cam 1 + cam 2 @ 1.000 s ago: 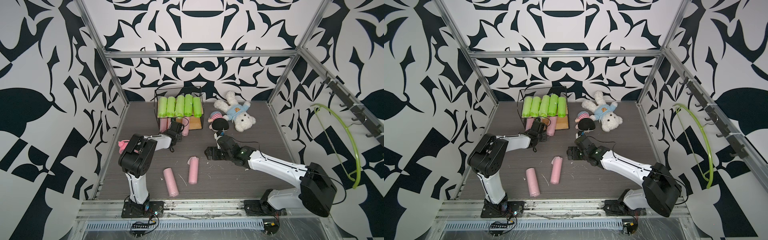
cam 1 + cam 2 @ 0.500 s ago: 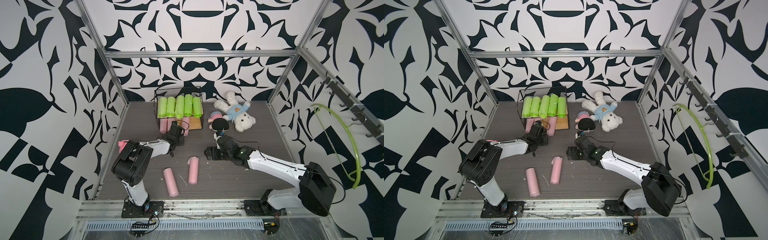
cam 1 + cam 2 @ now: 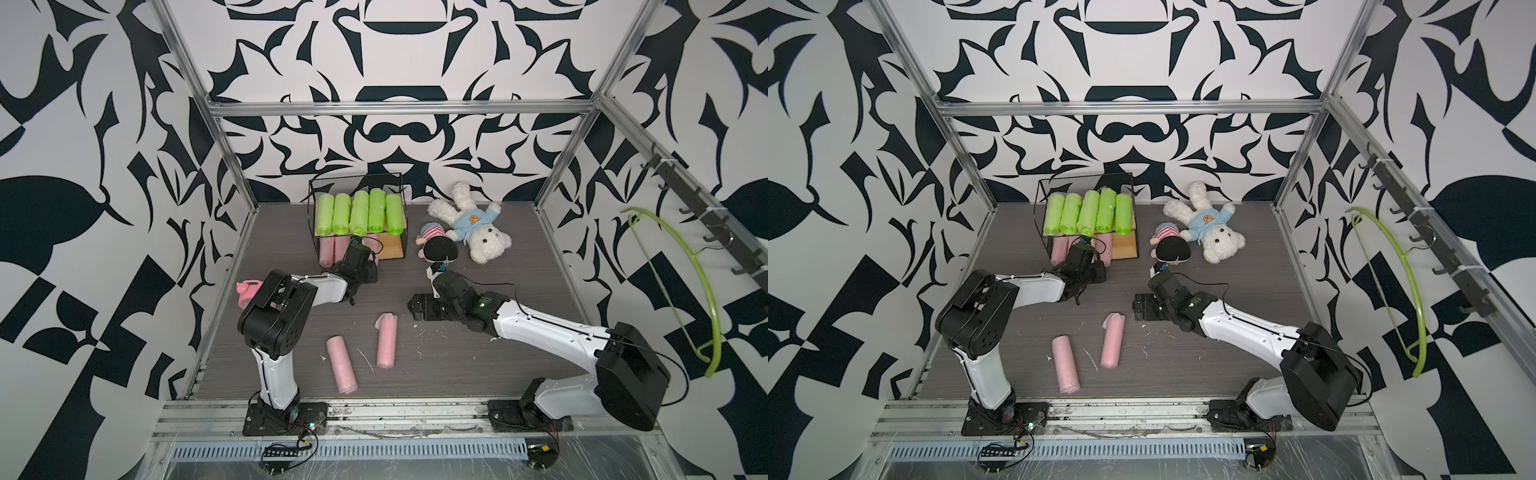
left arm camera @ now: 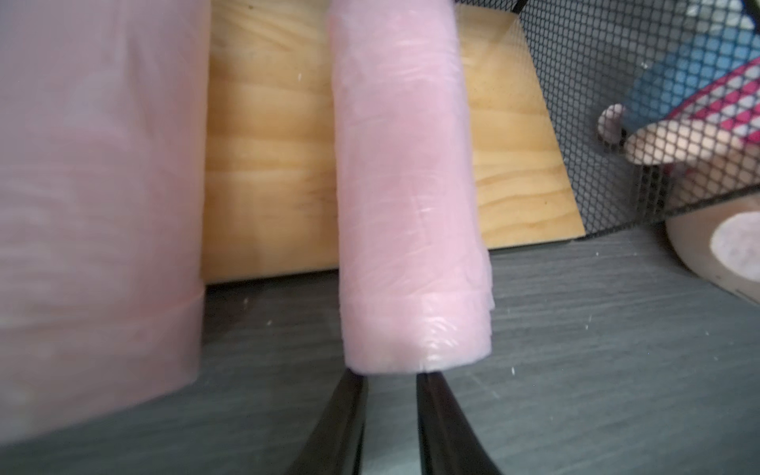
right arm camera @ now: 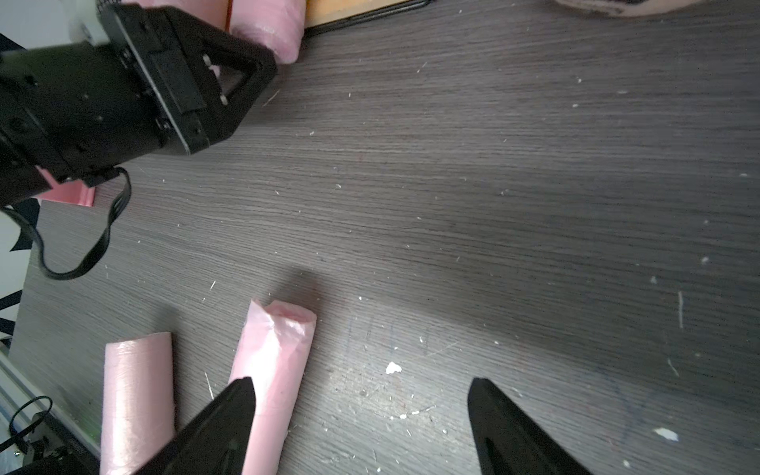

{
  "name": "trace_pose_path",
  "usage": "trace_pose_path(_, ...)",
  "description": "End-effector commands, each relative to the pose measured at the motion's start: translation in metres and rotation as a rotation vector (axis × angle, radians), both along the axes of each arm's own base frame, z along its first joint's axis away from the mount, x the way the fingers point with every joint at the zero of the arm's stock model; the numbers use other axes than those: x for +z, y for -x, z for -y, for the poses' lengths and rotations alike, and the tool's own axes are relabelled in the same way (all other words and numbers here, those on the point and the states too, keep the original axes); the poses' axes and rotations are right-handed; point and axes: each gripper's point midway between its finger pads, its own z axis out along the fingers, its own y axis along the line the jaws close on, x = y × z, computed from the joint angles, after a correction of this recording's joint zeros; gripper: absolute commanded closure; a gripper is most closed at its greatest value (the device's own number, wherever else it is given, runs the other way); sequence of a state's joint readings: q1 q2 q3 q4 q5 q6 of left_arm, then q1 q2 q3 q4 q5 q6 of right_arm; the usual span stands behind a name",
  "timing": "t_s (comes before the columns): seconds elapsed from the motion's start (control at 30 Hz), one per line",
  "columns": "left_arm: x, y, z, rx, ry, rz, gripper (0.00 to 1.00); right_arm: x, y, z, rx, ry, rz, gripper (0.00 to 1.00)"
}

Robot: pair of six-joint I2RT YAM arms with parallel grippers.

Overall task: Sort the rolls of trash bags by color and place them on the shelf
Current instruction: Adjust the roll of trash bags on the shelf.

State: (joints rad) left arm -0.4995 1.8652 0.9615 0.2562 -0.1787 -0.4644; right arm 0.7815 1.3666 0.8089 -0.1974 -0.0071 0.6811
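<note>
Left end effector (image 4: pixel 390 382) closed and empty; jaws nearly together, just a thin slit; tips sit right at the near end of a pink roll (image 4: pixel 407 205), can't tell if they touch it. That roll lies straight ahead of the left end effector on the lower board of the shelf (image 3: pixel 395 248); its near end overhangs the board edge above the counter (image 3: pixel 478 365). A second pink roll (image 4: pixel 94 197) lies beside it on the same board, apart from it. Five green rolls (image 3: pixel 359 212) lie side by side on the upper board, above and beyond the left end effector.

Right end effector (image 5: pixel 362 384) open wide, nothing between the jaws, low over the counter. Two loose rolls, both pink, lie flat on the counter; the nearer loose roll (image 5: pixel 273 370) is just beside one jaw, outside the gap; the farther loose roll (image 5: pixel 137 390) is further out on the same side; the two are apart, roughly parallel. Doll (image 3: pixel 436 245) and bear (image 3: pixel 473 226) lie beside the shelf, clear of both end effectors.
</note>
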Motion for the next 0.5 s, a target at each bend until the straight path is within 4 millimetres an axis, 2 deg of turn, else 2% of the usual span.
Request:
trace_pose_path(0.0,0.005,-0.012,0.003,0.02,0.013,0.029,0.73,0.016,-0.004,-0.006,0.007,-0.031,0.041,0.13)
trace_pose_path(0.2,0.006,-0.005,0.002,0.013,0.019,0.017,0.68,0.008,0.003,-0.018,0.031,-0.043,0.015,0.14)
trace_pose_path(0.47,0.029,0.05,0.0,-0.034,0.143,-0.039,0.53,-0.004,0.017,-0.063,0.09,-0.146,-0.075,0.14)
